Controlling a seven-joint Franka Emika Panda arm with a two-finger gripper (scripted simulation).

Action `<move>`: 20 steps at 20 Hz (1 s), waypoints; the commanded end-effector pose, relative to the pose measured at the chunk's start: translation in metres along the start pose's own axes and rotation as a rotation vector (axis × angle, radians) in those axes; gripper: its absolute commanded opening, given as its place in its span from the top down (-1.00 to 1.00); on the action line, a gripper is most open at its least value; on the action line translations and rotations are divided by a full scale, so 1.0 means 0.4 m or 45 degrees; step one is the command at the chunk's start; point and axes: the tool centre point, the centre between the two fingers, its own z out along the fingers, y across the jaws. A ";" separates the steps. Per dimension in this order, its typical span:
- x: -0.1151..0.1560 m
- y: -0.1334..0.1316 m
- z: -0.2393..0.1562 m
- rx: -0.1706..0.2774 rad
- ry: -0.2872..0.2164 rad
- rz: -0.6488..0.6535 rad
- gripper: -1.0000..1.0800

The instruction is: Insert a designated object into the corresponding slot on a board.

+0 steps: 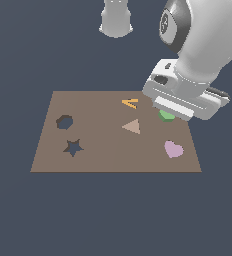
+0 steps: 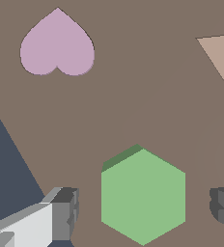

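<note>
The gripper stands wide, its two dark fingertips on either side of the small flat green hexagon block with gaps showing, not touching it. The block lies flat on the large brown rectangular board, directly under the gripper. The dark hexagon-shaped slot sits well apart from the gripper, across the board beyond the tan triangle. The pink heart lies near the gripper.

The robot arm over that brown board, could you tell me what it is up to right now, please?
The gripper hangs low over the green hexagon, which lies on the board near the far edge at the exterior view's right. The jaws stand open on either side of the block with gaps showing, so it is not gripped yet. The hexagon slot is empty on the opposite side of the board, next to the star cutout. The heart and triangle lie on the board, apart from the gripper.
</note>
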 end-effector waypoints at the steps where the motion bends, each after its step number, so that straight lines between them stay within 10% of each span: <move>1: 0.000 0.000 0.010 0.000 0.000 0.002 -0.92; 8: 0.001 -0.001 0.048 0.000 0.000 0.004 -0.92; 9: 0.001 -0.001 0.048 0.000 0.000 0.004 1.00; 20: 0.002 -0.002 0.045 0.001 0.001 0.005 1.00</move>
